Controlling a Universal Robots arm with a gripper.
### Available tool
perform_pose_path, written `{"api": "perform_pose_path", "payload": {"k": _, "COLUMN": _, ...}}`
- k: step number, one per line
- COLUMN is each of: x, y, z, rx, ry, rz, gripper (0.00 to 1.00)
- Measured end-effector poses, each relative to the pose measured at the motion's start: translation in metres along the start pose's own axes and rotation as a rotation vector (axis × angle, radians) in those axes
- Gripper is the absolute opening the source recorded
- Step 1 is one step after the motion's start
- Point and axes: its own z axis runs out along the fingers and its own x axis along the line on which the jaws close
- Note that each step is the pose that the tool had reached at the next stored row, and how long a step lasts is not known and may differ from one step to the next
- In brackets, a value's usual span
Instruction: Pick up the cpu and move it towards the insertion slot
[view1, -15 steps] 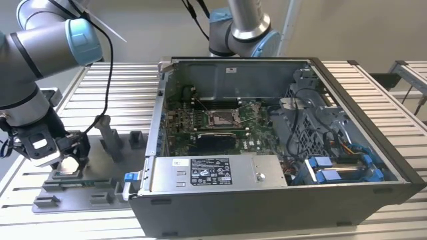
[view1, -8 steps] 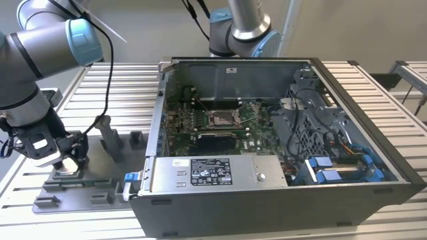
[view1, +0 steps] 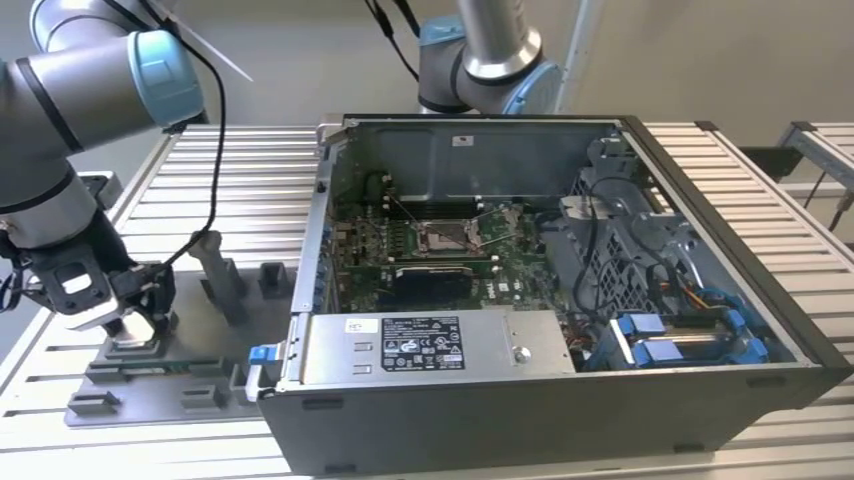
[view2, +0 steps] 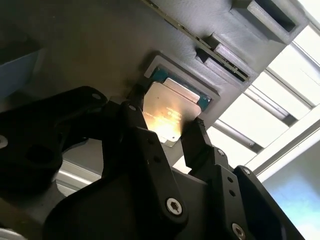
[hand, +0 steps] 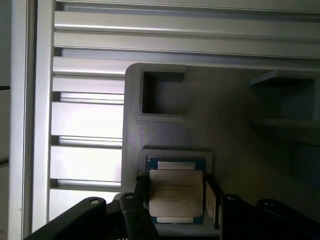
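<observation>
Second wrist view: my pincer (view2: 167, 114) stands released, jaws spread at 2 opposite edges of the cpu (view2: 172, 102), which lies flat in its pocket of the grey tray (view2: 100, 40). I judge it light, stiff, thin and fragile, best pinched by those edges. In the exterior view the insertion slot (view1: 441, 237) sits well apart, inside the computer case (view1: 561, 410).

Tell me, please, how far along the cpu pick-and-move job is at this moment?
Done: the gripper is at the grey tray, right over the cpu. In hand: the pick itself; in both wrist views the cpu lies flat in its tray pocket, not yet lifted. Left: the lift and the carry to the insertion slot, inside the open computer case toward the exterior view's right.
</observation>
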Motion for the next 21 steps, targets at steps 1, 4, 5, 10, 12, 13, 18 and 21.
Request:
{"api": "perform_pose_path", "payload": {"k": 1, "x": 0.0000, "y": 0.0001, "z": -0.0037, "rx": 0.0000, "ry": 0.0000, "rz": 0.000, "gripper": 0.00}}
{"api": "perform_pose_path", "payload": {"k": 4, "x": -0.0002, "y": 0.0005, "z": -0.0148, "rx": 0.0001, "ry": 0.0001, "rz": 0.000, "gripper": 0.00}}
{"api": "perform_pose_path", "payload": {"k": 5, "x": -0.0002, "y": 0.0006, "z": -0.0179, "rx": 0.0001, "ry": 0.0001, "rz": 0.000, "gripper": 0.00}}
{"api": "perform_pose_path", "payload": {"k": 10, "x": -0.0004, "y": 0.0012, "z": -0.0322, "rx": 0.0002, "ry": 0.0001, "rz": 0.000, "gripper": 0.00}}
{"api": "perform_pose_path", "payload": {"k": 12, "x": -0.0005, "y": 0.0015, "z": -0.0406, "rx": 0.0001, "ry": 0.0002, "rz": 0.000, "gripper": 0.00}}
{"api": "perform_pose_path", "payload": {"k": 13, "x": -0.0005, "y": 0.0016, "z": -0.0451, "rx": 0.0002, "ry": 0.0002, "rz": 0.000, "gripper": 0.00}}
{"api": "perform_pose_path", "payload": {"k": 18, "x": -0.0008, "y": 0.0025, "z": -0.0680, "rx": 0.0002, "ry": 0.0002, "rz": 0.000, "gripper": 0.00}}
{"api": "perform_pose_path", "payload": {"k": 21, "x": -0.0010, "y": 0.0029, "z": -0.0813, "rx": 0.0001, "ry": 0.0001, "rz": 0.000, "gripper": 0.00}}
